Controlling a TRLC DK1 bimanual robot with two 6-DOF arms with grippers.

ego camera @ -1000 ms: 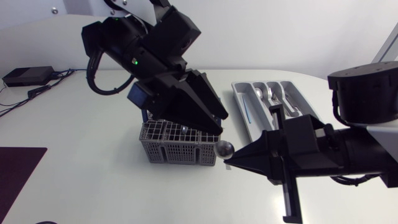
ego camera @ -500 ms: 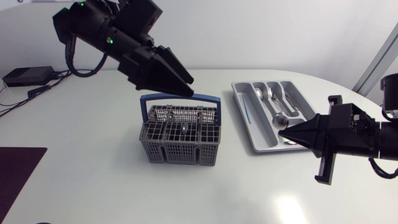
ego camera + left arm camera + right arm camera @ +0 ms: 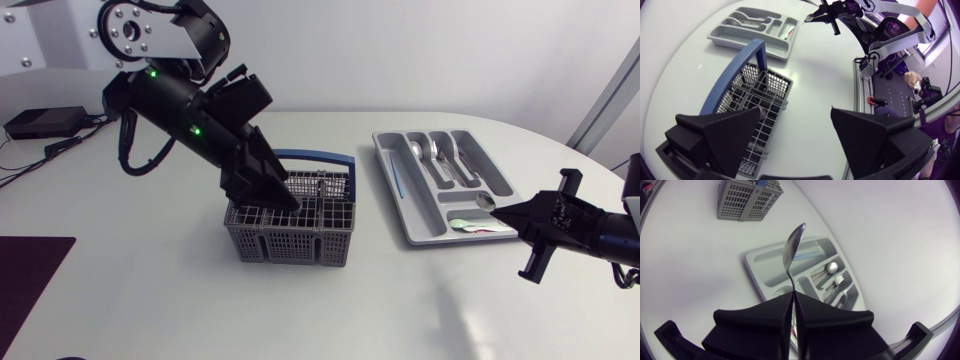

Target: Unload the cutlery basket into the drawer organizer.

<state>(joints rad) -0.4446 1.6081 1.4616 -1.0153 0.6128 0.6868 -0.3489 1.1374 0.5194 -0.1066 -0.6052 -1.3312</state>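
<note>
In the head view, the left gripper [image 3: 283, 197] is hanging over the cutlery basket [image 3: 290, 245] and hiding its rear compartments. Whatever is sitting inside is looking too small to identify. The closed right gripper [image 3: 793, 294] is hiding the handle of the spoon [image 3: 792, 250]. The view's edge is cutting off the right arm [image 3: 600, 238].

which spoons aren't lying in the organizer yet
The spoon clamped by its handle in the right gripper, bowl pointing outward, and the one still standing in the basket; the other spoons lie flat in the organizer's compartments.

spoon [image 3: 484, 201] over organizer [image 3: 384, 153], left jaws at basket [image 3: 290, 238]
</note>
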